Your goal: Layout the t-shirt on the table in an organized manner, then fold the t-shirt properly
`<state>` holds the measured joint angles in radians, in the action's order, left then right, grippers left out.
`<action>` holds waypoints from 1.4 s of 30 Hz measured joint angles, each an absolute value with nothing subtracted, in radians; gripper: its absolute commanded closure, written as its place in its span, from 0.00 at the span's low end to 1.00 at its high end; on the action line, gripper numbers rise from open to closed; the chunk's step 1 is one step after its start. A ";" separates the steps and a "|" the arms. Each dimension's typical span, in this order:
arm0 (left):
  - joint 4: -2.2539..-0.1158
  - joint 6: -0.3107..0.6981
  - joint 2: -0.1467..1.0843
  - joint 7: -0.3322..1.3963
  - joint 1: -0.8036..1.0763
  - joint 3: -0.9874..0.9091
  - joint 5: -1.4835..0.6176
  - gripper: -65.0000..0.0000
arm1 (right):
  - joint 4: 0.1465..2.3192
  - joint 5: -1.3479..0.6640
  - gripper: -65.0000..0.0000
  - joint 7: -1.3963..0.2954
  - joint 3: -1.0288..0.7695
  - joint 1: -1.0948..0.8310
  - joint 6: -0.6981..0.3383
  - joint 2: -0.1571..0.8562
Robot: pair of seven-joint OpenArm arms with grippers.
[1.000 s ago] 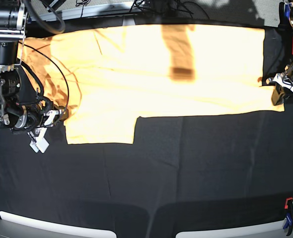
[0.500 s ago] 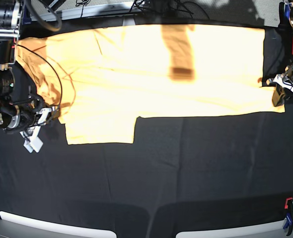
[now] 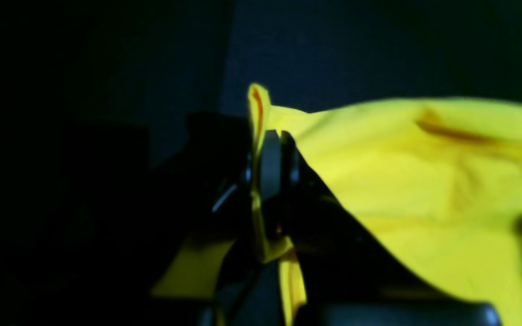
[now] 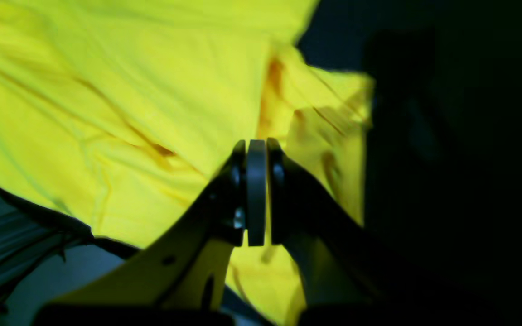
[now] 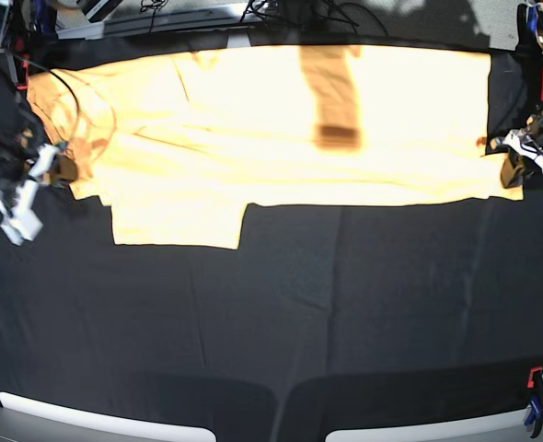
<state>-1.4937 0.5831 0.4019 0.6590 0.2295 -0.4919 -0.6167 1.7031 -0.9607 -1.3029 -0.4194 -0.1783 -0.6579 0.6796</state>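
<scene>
We can read no text, label, brand, number or sign in any of the views: none on the t-shirt (image 5: 281, 120), none on the table (image 5: 345, 313), and none on the robot parts at the left and right edges.

**Soft cloth, hard dark claws**

The t-shirt (image 5: 281, 120) is soft, matt woven cloth, lightly creased. The counter (image 5: 345, 313) wears matt black fabric with faint fold lines. The left claw (image 3: 270, 149) and right claw (image 4: 256, 154) look like smooth, dark, slightly glossy plastic.
</scene>
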 measured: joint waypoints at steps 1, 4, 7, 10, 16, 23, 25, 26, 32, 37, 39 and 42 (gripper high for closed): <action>-1.494 0.587 0.402 0.666 0.229 -0.492 -0.616 1.00 | 1.719 -0.963 1.00 -1.303 -0.456 -0.206 -0.658 0.679; -1.508 0.587 0.402 0.707 0.237 -0.492 -0.612 1.00 | 1.742 -0.962 1.00 -1.303 -0.542 -0.268 -0.658 0.680; -1.551 0.590 0.402 0.701 0.273 -0.492 -0.615 1.00 | 1.743 -0.962 1.00 -1.303 -0.591 -0.311 -0.674 0.679; -1.579 0.592 0.402 0.661 0.288 -0.492 -0.610 1.00 | 1.742 -1.022 1.00 -1.306 -0.596 -0.313 -0.677 0.678; -1.594 0.595 0.402 0.652 0.286 -0.492 -0.616 1.00 | 1.743 -1.038 0.50 -1.232 -0.503 -0.305 -0.678 0.657; -1.594 0.595 0.402 0.649 0.285 -0.492 -0.613 1.00 | 1.742 -0.912 0.51 -1.163 -0.323 -0.240 -0.618 0.651; -1.594 0.595 0.402 0.646 0.285 -0.492 -0.613 1.00 | 1.742 -0.858 0.51 -1.167 -0.270 -0.198 -0.577 0.651; -1.594 0.595 0.402 0.643 0.285 -0.492 -0.614 1.00 | 1.742 -0.844 0.51 -1.167 -0.246 -0.182 -0.561 0.651; -1.594 0.595 0.402 0.644 0.285 -0.492 -0.613 1.00 | 1.673 -0.759 0.51 -1.159 -0.154 -0.139 -0.496 0.651; -1.594 0.595 0.402 0.644 0.285 -0.492 -0.613 1.00 | 1.542 -0.819 0.51 -1.187 -0.147 -0.087 -0.495 0.651; -1.594 0.595 0.402 0.644 0.285 -0.492 -0.613 1.00 | 1.505 -0.855 0.51 -1.190 -0.147 -0.059 -0.496 0.651; -1.594 0.595 0.402 0.639 0.285 -0.492 -0.613 1.00 | 1.480 -0.894 0.51 -1.191 -0.146 -0.041 -0.505 0.648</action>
